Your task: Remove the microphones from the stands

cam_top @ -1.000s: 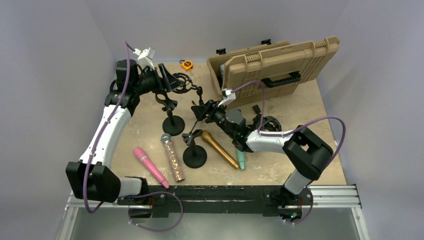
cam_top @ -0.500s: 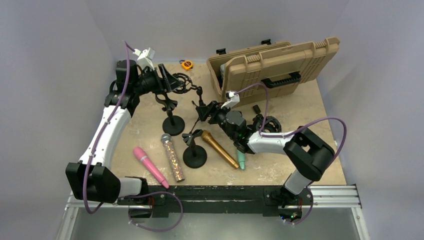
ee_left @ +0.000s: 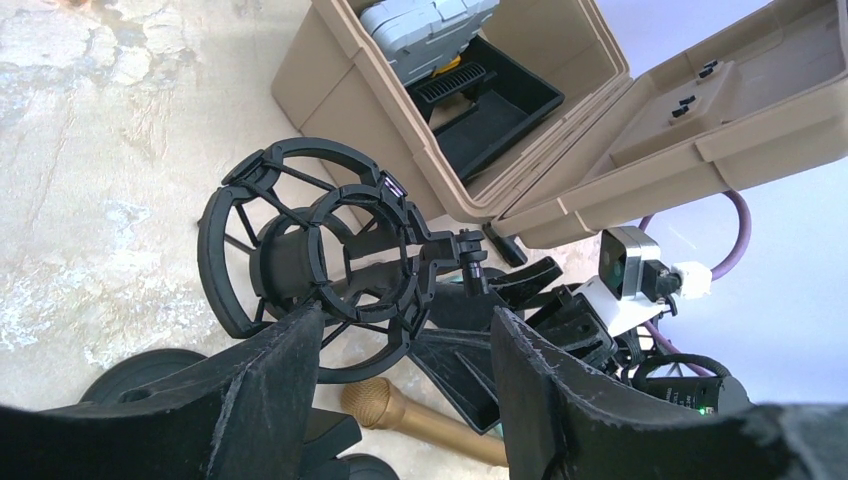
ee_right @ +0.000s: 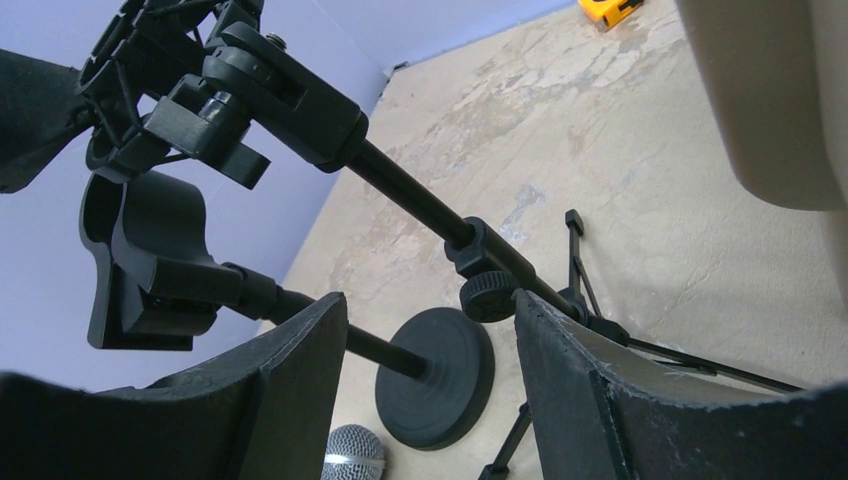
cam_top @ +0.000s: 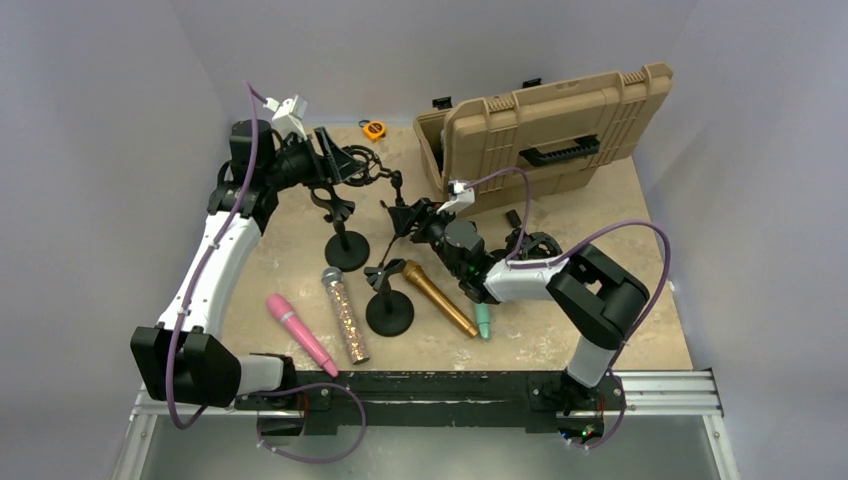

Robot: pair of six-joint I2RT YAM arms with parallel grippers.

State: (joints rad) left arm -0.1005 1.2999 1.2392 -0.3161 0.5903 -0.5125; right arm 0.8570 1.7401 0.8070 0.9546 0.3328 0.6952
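Observation:
No microphone clearly sits in a stand. A black shock mount (ee_left: pixel 310 245) on a tripod stand (cam_top: pixel 395 190) holds a dark cylinder; I cannot tell what it is. My left gripper (cam_top: pixel 340 160) is open, and one fingertip (ee_left: pixel 300 325) is at the mount's ring. My right gripper (cam_top: pixel 405 215) is open around the tripod's slanted pole (ee_right: pixel 420 205), near its knob (ee_right: pixel 488 296). Two round-base stands (cam_top: pixel 347 250) (cam_top: pixel 390 312) have empty clips. Gold (cam_top: pixel 440 298), glitter silver (cam_top: pixel 345 315), pink (cam_top: pixel 300 333) and teal (cam_top: pixel 483 320) microphones lie on the table.
A tan hard case (cam_top: pixel 540 130) stands open at the back right, its lid raised, with a grey tool and a black tray inside (ee_left: pixel 480 95). A small orange tape measure (cam_top: pixel 374 128) lies at the back. Another black shock mount (cam_top: pixel 535 248) lies by the right arm.
My right gripper has moved a little left and back along the tripod pole, its arm shifting left. The case lid now stands more upright. The left arm has barely moved.

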